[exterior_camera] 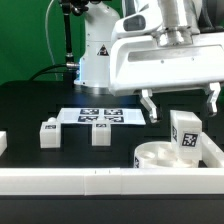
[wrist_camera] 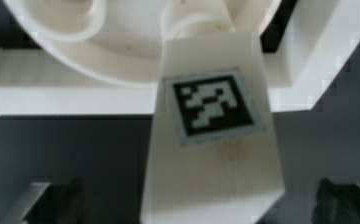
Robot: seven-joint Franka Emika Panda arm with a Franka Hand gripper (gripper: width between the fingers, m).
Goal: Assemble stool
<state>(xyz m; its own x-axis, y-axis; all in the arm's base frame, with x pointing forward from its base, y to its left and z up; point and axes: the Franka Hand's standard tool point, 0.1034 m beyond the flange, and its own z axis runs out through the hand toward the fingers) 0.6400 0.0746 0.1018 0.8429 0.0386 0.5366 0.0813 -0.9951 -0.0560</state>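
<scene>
Plainly, jaws wide apart above tagged leg (exterior_camera: 185,135) upright on seat (exterior_camera: 148,157).

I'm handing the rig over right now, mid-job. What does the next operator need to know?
Gripper: open, above the upright white blocky tagged leg, not holding it.
That leg stands at the thick round white plastic seat disc; whether it is fixed cannot be told.
Second leg and third leg sit loose on the black table.
Left: fit those legs.
</scene>
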